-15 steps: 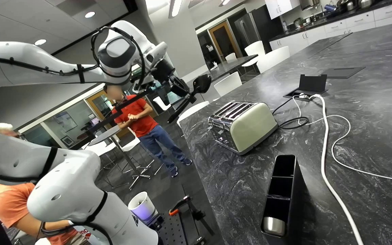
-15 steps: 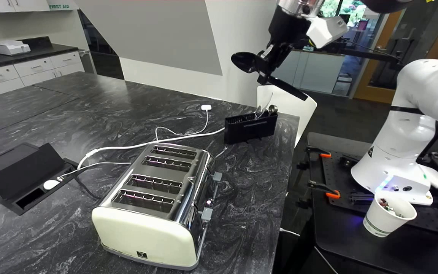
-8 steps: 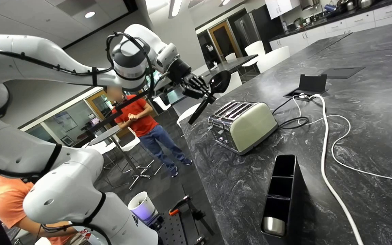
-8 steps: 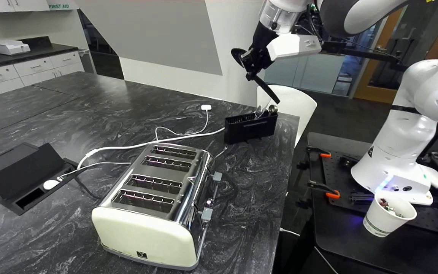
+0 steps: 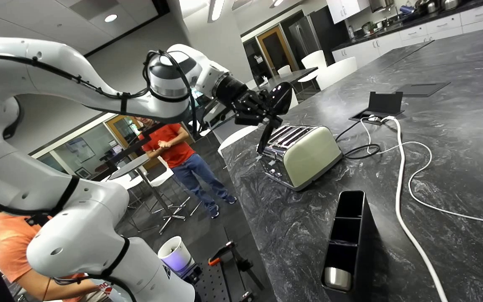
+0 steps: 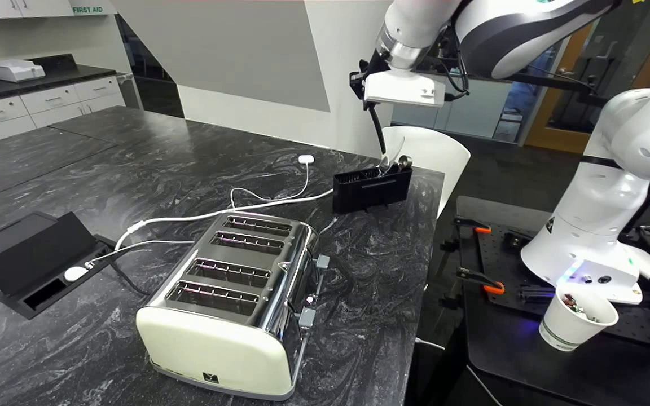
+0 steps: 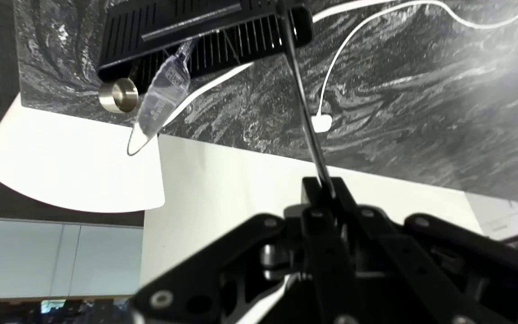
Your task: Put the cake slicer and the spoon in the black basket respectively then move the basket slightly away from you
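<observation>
My gripper point(image 7: 326, 186) is shut on the black spoon, whose handle point(image 7: 301, 99) runs from the fingertips toward the basket's end in the wrist view. The spoon's dark bowl point(image 5: 281, 97) is on the gripper's far side from that handle, which slants steeply down. The black basket point(image 6: 373, 193) stands on the counter, lower than the gripper in both exterior views. A clear cake slicer point(image 7: 164, 90) leans out of the basket, blade upward. How far the handle's tip is from the basket cannot be judged.
A metal cup-shaped utensil point(image 7: 118, 95) pokes out at one end of the basket. A cream toaster point(image 6: 229, 304) is on the same counter. White cables point(image 5: 401, 197) run close by the basket, near a flip-up outlet box point(image 5: 380, 107). A white chair point(image 6: 426, 152) is beyond the edge.
The arm has swung in over the counter, carrying the spoon toward the basket and toaster. The spoon's handle has turned steeper. Basket, slicer and toaster have stayed put.
</observation>
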Available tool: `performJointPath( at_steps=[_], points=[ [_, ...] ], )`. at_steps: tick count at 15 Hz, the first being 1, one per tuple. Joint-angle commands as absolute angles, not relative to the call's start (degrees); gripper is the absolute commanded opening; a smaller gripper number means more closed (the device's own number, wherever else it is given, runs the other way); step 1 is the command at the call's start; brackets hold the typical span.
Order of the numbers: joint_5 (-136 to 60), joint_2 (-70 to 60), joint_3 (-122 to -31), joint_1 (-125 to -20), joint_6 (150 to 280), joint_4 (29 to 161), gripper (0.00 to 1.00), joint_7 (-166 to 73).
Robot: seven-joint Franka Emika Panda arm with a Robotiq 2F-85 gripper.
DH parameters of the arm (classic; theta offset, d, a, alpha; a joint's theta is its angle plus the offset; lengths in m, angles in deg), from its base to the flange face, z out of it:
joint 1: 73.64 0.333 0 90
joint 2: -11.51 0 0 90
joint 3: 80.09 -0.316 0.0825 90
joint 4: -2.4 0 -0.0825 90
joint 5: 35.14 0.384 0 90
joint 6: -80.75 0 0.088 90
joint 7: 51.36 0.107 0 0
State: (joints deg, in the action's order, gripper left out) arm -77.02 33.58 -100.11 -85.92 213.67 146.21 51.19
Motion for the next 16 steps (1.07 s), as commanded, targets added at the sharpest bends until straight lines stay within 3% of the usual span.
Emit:
performJointPath(
  at_steps=[1, 4, 5, 9, 16],
  points=[
    [-82.19, 32.88, -96.61, -81.96, 211.90, 145.94, 0.07, 56.37],
    [-85.83, 32.73, -96.49, -81.55, 211.01, 145.92, 0.07, 61.04],
    [-85.86, 32.73, -96.50, -81.54, 211.01, 145.92, 0.02, 61.17],
    [-105.38, 28.77, -102.47, -87.92, 207.56, 143.88, 0.02, 77.35],
    [-127.95, 14.95, -92.66, -75.75, 184.78, 140.88, 0.02, 102.93]
  ],
)
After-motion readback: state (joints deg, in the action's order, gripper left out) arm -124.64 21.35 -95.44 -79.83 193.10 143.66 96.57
